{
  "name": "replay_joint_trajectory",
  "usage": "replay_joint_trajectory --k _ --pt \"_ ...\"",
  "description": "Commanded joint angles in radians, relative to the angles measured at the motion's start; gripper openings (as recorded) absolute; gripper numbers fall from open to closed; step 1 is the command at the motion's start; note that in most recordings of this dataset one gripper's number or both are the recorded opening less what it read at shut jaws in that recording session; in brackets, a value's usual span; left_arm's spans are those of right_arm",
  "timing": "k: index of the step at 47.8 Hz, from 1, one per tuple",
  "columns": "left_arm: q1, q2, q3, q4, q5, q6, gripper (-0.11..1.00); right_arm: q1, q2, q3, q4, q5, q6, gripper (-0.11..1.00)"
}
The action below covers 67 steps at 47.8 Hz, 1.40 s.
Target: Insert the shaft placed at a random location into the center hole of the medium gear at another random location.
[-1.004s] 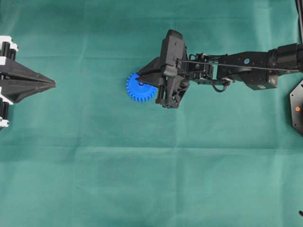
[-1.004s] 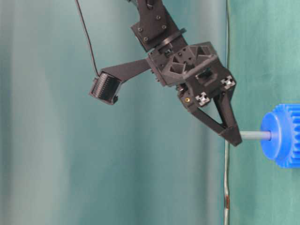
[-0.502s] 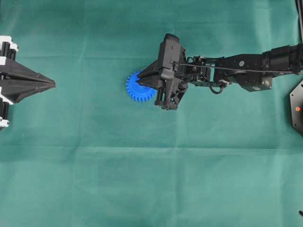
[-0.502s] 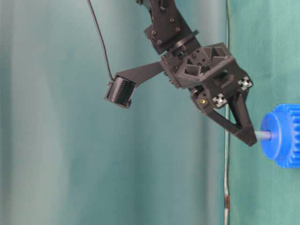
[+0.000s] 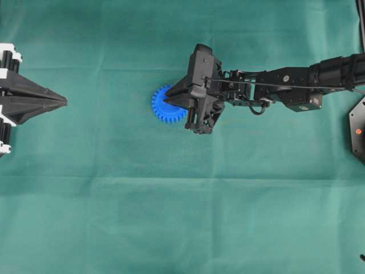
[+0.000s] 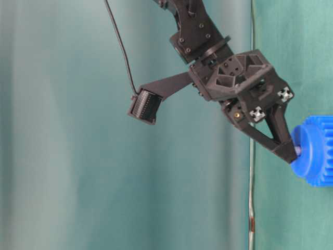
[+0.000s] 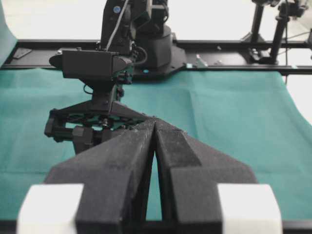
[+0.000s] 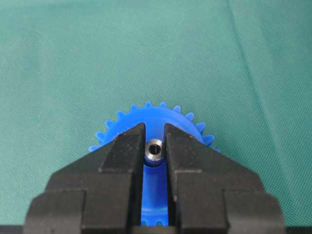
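The black right gripper [image 8: 155, 146] pinches the small silvery-grey metal shaft [image 8: 154, 148] between its fingertips, standing it upright in the raised hub of the bright blue toothed plastic medium gear [image 5: 162, 105], which lies on the green cloth [image 5: 182, 217] just up-left of centre. At nine o'clock, the left gripper [image 7: 155, 127] rests with fingers pressed together, holding nothing.

Center hole hidden by shaft [image 8: 154, 148]. Medium gear [image 6: 318, 151] cut by right edge; right gripper [image 5: 167, 101] covers gear's right part overhead.
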<state>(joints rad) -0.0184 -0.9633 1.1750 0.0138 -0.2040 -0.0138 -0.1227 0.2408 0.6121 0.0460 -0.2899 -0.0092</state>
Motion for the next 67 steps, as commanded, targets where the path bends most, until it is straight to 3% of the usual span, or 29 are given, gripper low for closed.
replay_joint_trajectory --k 1,34,37,44,47,54,67 --pt "-0.003 0.008 -0.021 0.002 -0.003 -0.002 0.00 0.002 -0.012 -0.025 0.005 -0.014 -0.003 0.12" --pt "-0.002 0.008 -0.020 0.002 0.000 -0.002 0.00 0.002 -0.011 -0.025 0.005 -0.020 -0.003 0.14" --pt "-0.002 0.008 -0.021 0.002 0.000 -0.002 0.00 0.002 -0.011 -0.025 0.011 -0.018 -0.002 0.26" --pt "-0.002 0.008 -0.021 0.002 0.002 -0.002 0.00 0.002 -0.018 -0.025 0.015 -0.018 -0.002 0.69" --pt "-0.003 0.008 -0.021 0.002 0.002 -0.002 0.00 0.002 -0.029 -0.020 0.015 -0.020 -0.002 0.82" --pt "-0.002 0.008 -0.020 0.002 0.002 -0.002 0.00 0.002 -0.069 -0.008 0.015 -0.015 -0.002 0.70" --pt "-0.002 0.008 -0.021 0.002 0.003 -0.003 0.00 0.002 -0.149 0.029 0.015 -0.012 -0.002 0.71"
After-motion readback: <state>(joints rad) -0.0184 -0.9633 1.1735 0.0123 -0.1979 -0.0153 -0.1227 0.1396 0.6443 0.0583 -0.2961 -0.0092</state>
